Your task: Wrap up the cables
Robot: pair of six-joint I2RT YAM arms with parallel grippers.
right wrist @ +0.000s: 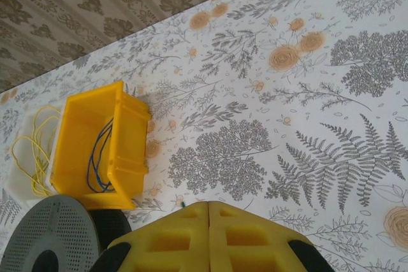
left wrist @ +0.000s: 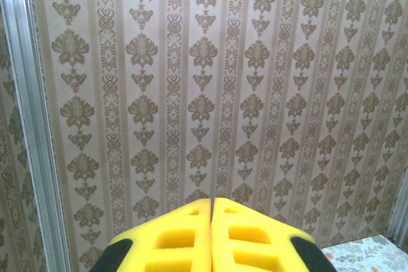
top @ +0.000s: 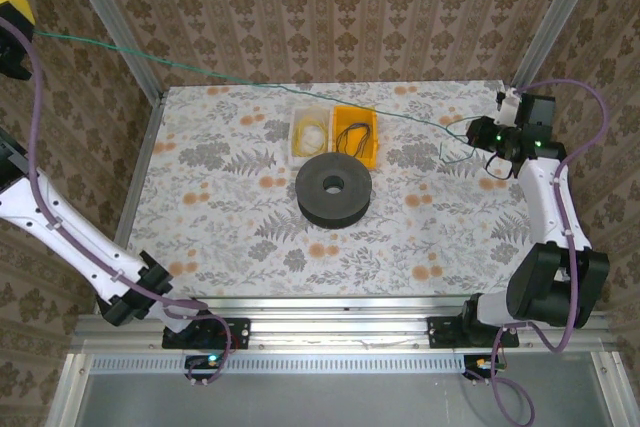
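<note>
Overhead, green cable (top: 230, 78) taut between left pincer (left wrist: 211, 203), right pincer (right wrist: 209, 206), both clamped

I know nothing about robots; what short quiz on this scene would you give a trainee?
1. True or false: the black spool lies flat on the table.
2. Which holds the pale yellow cable? A. the black spool B. the white bin
3. Fill in: the green cable stretches from the left gripper to the ___ gripper.
Key: 1 true; 2 B; 3 right gripper.
</note>
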